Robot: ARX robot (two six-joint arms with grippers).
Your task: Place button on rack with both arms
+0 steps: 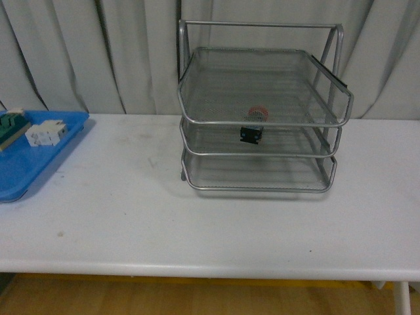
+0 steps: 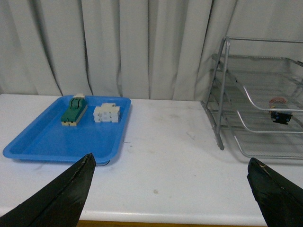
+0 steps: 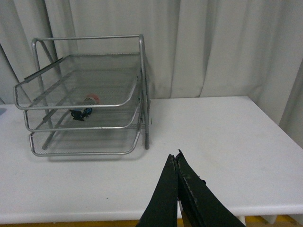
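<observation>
- Front view: neither of my arms shows here. The rack (image 1: 262, 108) stands on the white counter (image 1: 197, 210), toward the far edge, in front of a pale curtain (image 1: 65, 52). The button (image 1: 254, 125) sits in the rack's middle tier, near that tier's front rim, its red cap up behind the top tier's mesh and its black and blue body below. A blue tray (image 1: 26, 164) lies at the counter's left end, holding a green and cream switch (image 1: 12, 126) and a white block (image 1: 46, 132) side by side.
- Left wrist view: my left hand (image 2: 170, 189) is spread wide, its two dark fingertips (image 2: 71, 189) far apart above the counter with nothing between them. The blue tray lies on one side with the switch and white block resting in it; the rack is on the other side, the button visible in the middle tier.
- Right wrist view: my right hand (image 3: 176, 163) is closed, fingers pressed together, gripping nothing, above bare counter. The rack stands well apart from it, the button inside the middle tier
</observation>
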